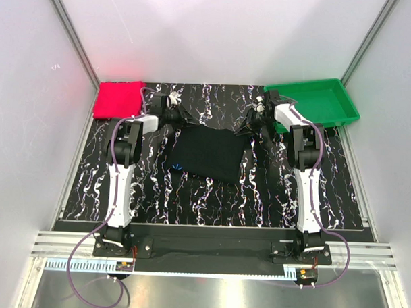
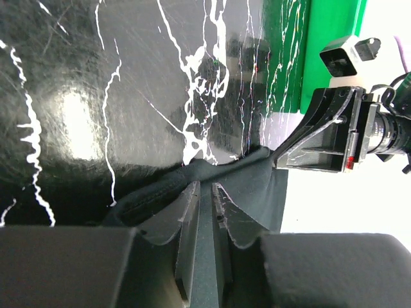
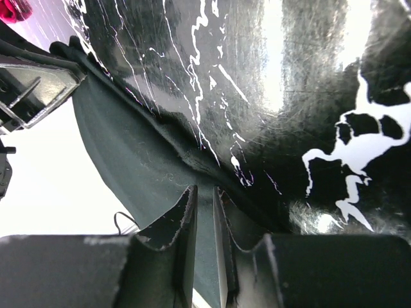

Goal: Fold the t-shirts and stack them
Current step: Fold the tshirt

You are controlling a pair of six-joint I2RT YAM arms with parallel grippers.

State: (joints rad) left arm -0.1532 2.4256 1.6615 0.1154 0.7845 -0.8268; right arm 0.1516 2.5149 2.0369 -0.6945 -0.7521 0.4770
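The black t-shirt (image 1: 209, 154) lies folded in the middle of the table, its far edge lifted between the two grippers. My left gripper (image 1: 182, 117) is shut on its far left corner; in the left wrist view the dark cloth (image 2: 247, 183) runs between my fingers (image 2: 187, 205). My right gripper (image 1: 248, 125) is shut on the far right corner; in the right wrist view the cloth (image 3: 128, 160) is pinched between my fingers (image 3: 186, 212). The pinkish-red t-shirt (image 1: 118, 99) lies folded at the far left corner, and a sliver of it shows in the right wrist view (image 3: 13, 9).
A green plastic tray (image 1: 329, 97) stands at the far right corner, just behind my right gripper, and shows in the left wrist view (image 2: 321, 38). The table top is black with white marbling (image 1: 210, 201). White walls close in on the left, right and back.
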